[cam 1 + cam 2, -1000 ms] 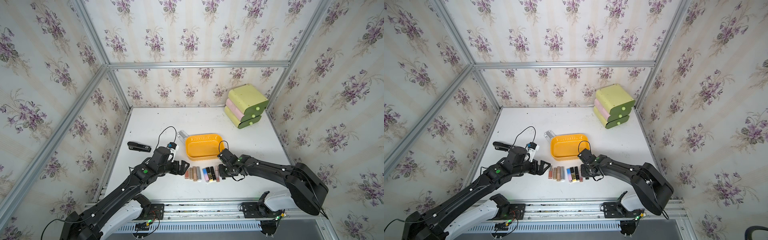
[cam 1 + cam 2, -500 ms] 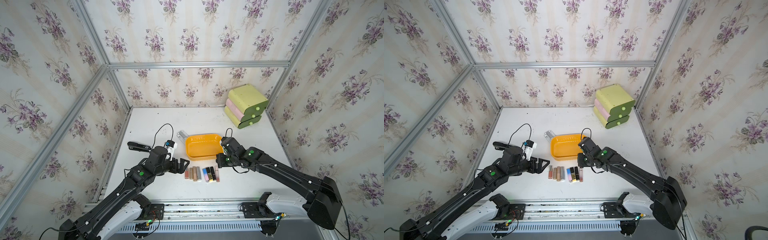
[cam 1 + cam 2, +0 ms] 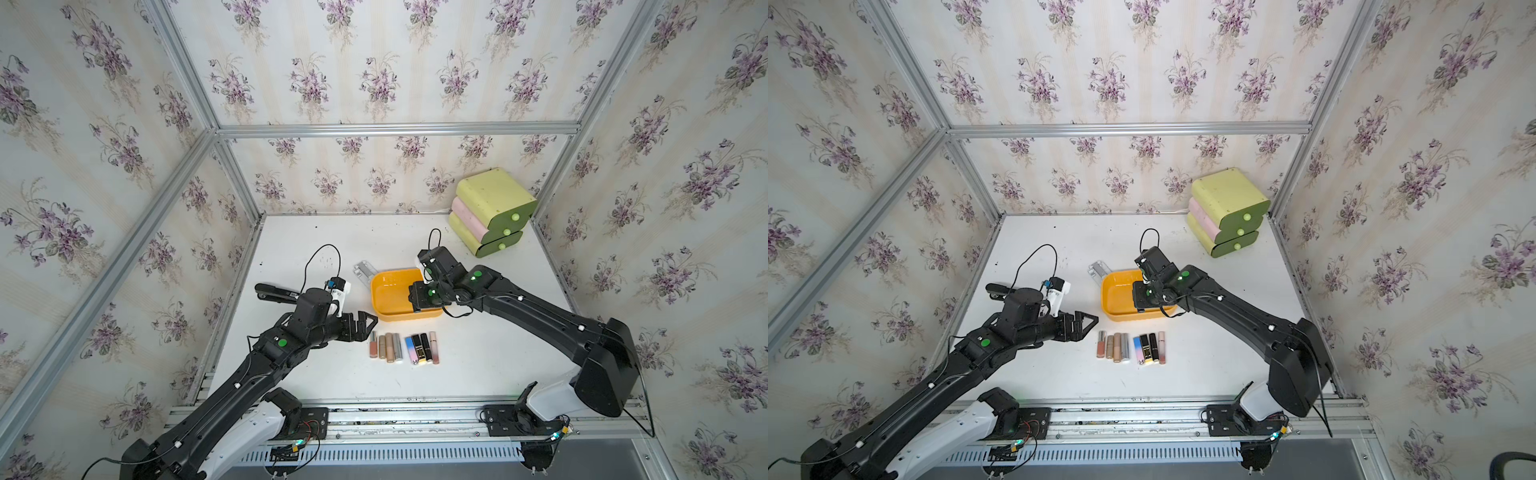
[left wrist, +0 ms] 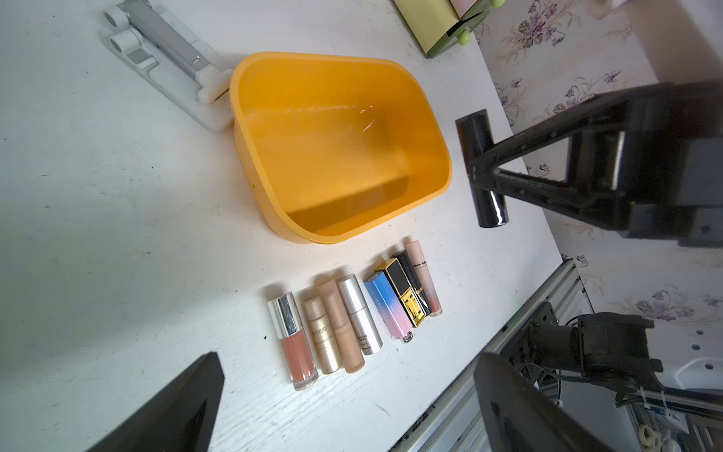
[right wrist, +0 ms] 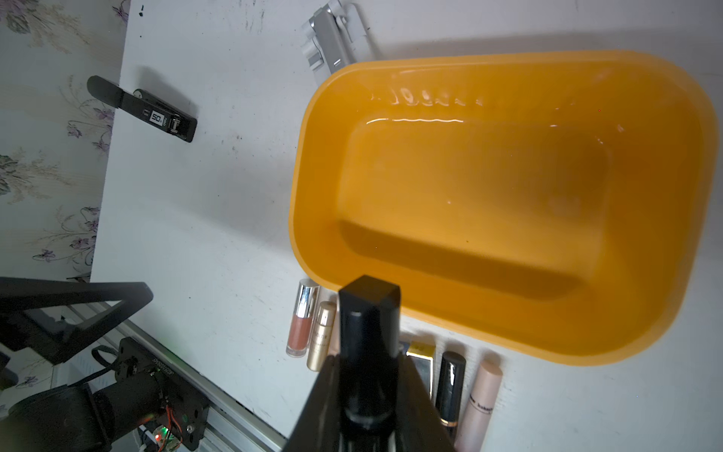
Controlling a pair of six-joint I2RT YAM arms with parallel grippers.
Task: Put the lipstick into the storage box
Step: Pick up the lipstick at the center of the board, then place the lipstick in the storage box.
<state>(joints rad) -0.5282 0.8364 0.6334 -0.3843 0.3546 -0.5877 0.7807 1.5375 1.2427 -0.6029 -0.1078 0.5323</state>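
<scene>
Pinching black lipstick (image 5: 367, 325) in right hand (image 3: 424, 296), raised over near-right rim of storage box (image 3: 395, 318), not down inside. Spread wide: left hand (image 3: 365, 328), hovering over table (image 3: 316, 232) just left of tube row (image 3: 403, 348), not touching. Narrow gap between row and box's near edge. Right against box's far-left corner: clear stand (image 3: 365, 270). Wide gap from box to drawer unit (image 3: 492, 208) at back right.

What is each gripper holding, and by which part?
Right gripper: black lipstick, pinched around its middle. Left gripper: open, holding nothing.
</scene>
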